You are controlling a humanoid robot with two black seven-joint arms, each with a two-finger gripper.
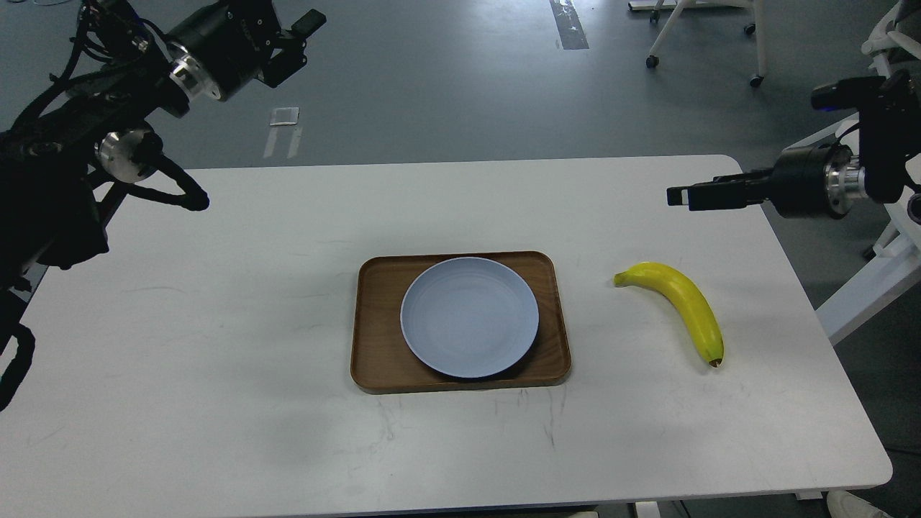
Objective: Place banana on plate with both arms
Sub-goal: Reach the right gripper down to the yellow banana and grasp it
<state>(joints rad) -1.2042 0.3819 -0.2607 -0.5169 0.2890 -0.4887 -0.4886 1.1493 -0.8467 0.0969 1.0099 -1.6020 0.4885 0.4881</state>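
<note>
Lying on the right part of the white table (216,345), the banana (680,306) rests flat on its side, its greenish stem pointing left and far, its dark tip toward the near edge. It is well apart from the plate (469,317), with a strip of bare table between them. The pale blue-grey plate sits inside a brown wooden tray (374,338) near the middle of the table, set toward the tray's right side, and nothing lies on it. The left arm (108,129) comes in from the left edge and is raised above the far left corner of the table; its hand (298,36) hangs high over the floor beyond the table, seen dark and partly end-on, so I cannot tell whether its fingers are spread or pressed together. The right arm (835,180) enters from the right edge and holds its hand (683,196) slanting down, pointing left, above the far right part of the table and farther away than the banana, touching nothing. Whether its two fingers are spread or lie close together, the dark side view leaves uncertain. Neither hand holds anything. Beyond the table, on the grey floor, stand white wheeled frame legs (705,36).
</note>
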